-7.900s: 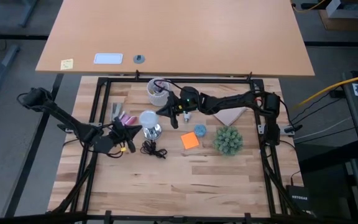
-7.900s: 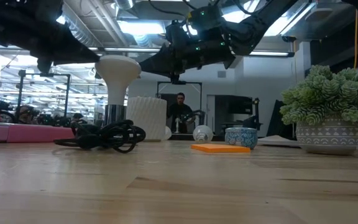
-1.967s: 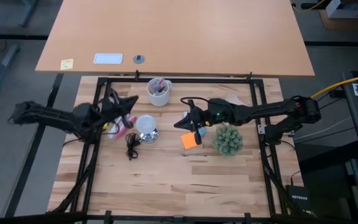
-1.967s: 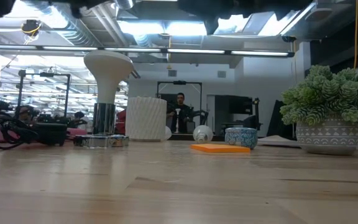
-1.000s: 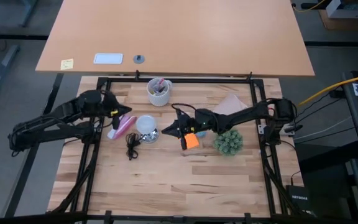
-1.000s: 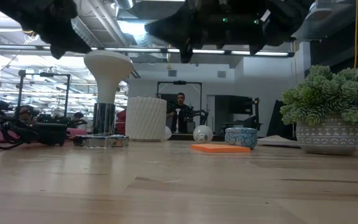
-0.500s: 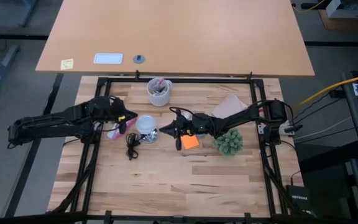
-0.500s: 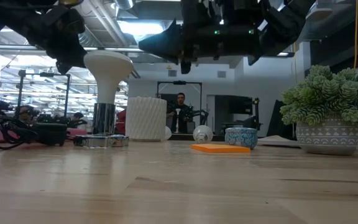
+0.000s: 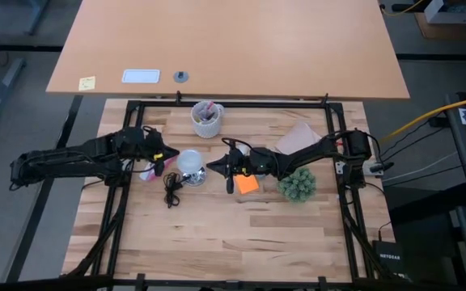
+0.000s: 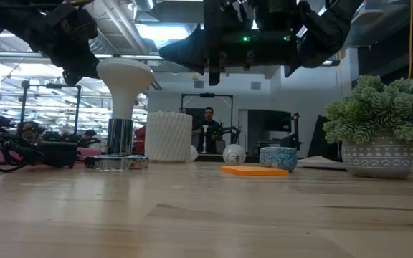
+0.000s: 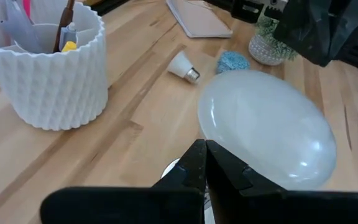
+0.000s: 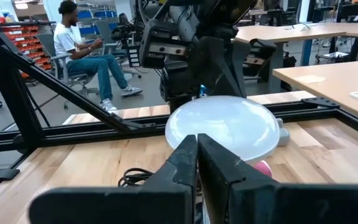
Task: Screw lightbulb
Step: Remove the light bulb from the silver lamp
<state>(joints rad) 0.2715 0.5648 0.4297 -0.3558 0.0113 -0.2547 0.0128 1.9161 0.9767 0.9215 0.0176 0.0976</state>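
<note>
small white lightbulb (image 11: 183, 66) lies on its side.

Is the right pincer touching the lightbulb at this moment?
No. In the high view the right pincer stops just short of the lightbulb outline, and the low view shows a plain gap.

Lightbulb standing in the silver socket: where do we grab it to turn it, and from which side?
Grip the lightbulb across its wide dome, coming down from above. It stands upright in the socket with the dome uppermost. Below the dome it tapers to a narrow neck close to the socket, which would likely give the fingers little hold.
</note>
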